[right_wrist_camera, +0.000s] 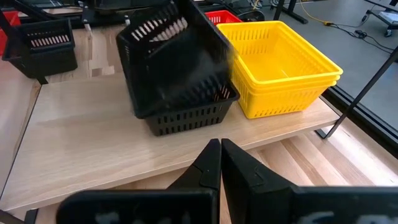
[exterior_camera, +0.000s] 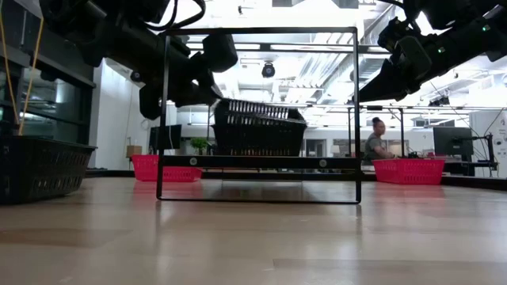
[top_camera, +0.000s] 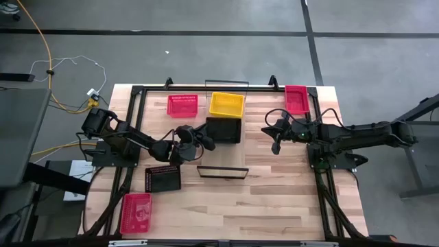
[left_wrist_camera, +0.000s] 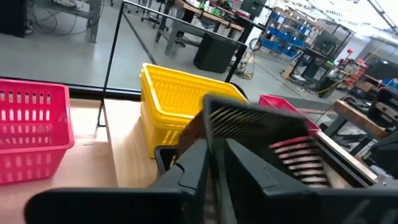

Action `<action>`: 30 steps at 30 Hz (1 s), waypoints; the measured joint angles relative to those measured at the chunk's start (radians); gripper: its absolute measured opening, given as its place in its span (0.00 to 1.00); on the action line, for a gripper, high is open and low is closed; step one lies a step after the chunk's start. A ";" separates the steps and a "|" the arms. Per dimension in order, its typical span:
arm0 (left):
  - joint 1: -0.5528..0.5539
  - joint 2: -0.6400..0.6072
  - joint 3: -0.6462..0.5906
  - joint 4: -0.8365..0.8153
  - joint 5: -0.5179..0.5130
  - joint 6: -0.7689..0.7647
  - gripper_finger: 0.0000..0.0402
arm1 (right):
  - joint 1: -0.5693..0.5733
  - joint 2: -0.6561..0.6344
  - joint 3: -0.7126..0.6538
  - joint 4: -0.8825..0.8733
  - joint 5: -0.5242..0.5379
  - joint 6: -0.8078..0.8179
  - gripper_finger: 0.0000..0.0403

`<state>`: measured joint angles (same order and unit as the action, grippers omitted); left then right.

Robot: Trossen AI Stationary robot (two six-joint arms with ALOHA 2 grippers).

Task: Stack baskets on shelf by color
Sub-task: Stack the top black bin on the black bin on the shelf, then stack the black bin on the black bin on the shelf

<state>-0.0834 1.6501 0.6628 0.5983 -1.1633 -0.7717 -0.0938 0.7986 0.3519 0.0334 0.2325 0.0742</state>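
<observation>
A: On the shelf (top_camera: 267,120), you're lowering a tilted black basket (right_wrist_camera: 171,59) onto the black stack (top_camera: 223,130) just beside the yellow baskets (top_camera: 227,104); level it first so the rims are nesting squarely

B: Its opening is tipping toward the right arm; its long axis I can't tell

A: The left gripper (top_camera: 204,136) is clamping its rim, while the right gripper (right_wrist_camera: 221,155) is hovering nearby, fingers pressed together on nothing

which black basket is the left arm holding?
The tilted black basket on the shelf, gripped by the left gripper over another black one beside the yellow stack. The other black basket sits loose on the tabletop.
</observation>
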 joint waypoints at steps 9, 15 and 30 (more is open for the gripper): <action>0.000 0.000 0.000 0.005 0.000 0.047 0.25 | 0.000 0.000 0.000 0.000 0.000 0.000 0.00; 0.005 -0.066 0.000 0.001 0.003 0.222 0.33 | 0.000 0.000 0.000 0.001 0.000 0.017 0.00; 0.017 -0.637 -0.061 -0.517 0.636 0.627 0.34 | 0.000 0.000 0.000 0.096 0.000 0.050 0.00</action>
<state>-0.0663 1.0126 0.6020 0.0811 -0.5269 -0.1451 -0.0940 0.7983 0.3519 0.1293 0.2325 0.1245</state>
